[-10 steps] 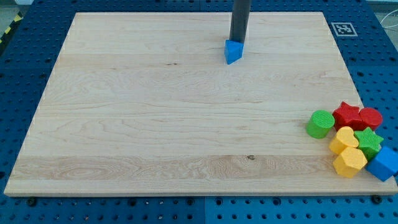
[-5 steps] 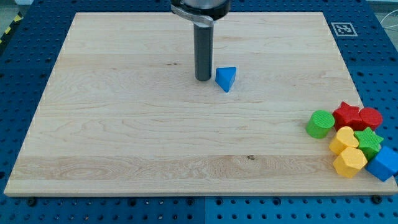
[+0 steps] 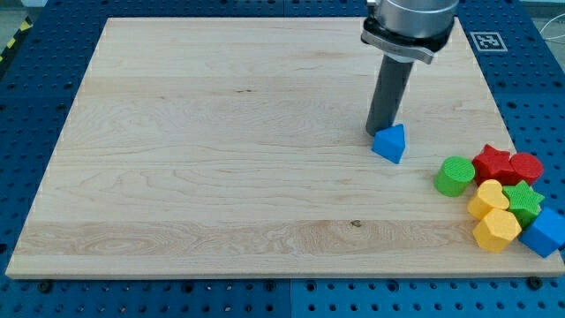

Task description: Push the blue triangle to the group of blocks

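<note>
The blue triangle (image 3: 390, 144) lies on the wooden board (image 3: 221, 159), right of centre. My tip (image 3: 380, 132) touches its upper left side. The group of blocks sits at the view's right edge: a green cylinder (image 3: 455, 176), a red star (image 3: 494, 164), a red cylinder (image 3: 527, 167), a green star (image 3: 524, 200), two yellow blocks (image 3: 488, 198) (image 3: 497, 230) and a blue cube (image 3: 546, 232). The triangle is a short gap to the left and above the green cylinder.
A black-and-white marker tag (image 3: 487, 41) sits at the board's top right corner. The board rests on a blue perforated table (image 3: 26, 106).
The blue triangle has moved down and to the right, from the top middle toward the group. My tip has followed it, first to its left, now at its upper left.
</note>
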### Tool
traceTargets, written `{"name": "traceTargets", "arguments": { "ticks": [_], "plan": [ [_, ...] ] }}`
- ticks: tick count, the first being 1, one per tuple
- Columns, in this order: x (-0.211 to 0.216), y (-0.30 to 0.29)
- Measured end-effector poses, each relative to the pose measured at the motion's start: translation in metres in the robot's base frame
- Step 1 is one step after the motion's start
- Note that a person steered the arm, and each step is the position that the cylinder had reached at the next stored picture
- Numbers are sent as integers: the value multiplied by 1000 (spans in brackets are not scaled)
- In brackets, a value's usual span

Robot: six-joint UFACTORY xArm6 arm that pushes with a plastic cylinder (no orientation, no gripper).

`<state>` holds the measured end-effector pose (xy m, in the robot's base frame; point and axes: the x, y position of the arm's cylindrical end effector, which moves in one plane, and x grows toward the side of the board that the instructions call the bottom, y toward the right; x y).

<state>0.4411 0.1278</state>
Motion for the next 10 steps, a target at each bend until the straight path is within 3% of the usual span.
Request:
{"name": "traceTargets", "arguments": {
  "ticks": [2, 4, 6, 8, 10],
  "plan": [
    [0, 22],
    [33, 23],
    [37, -18],
    [72, 20],
    [78, -29]
  ]
}}
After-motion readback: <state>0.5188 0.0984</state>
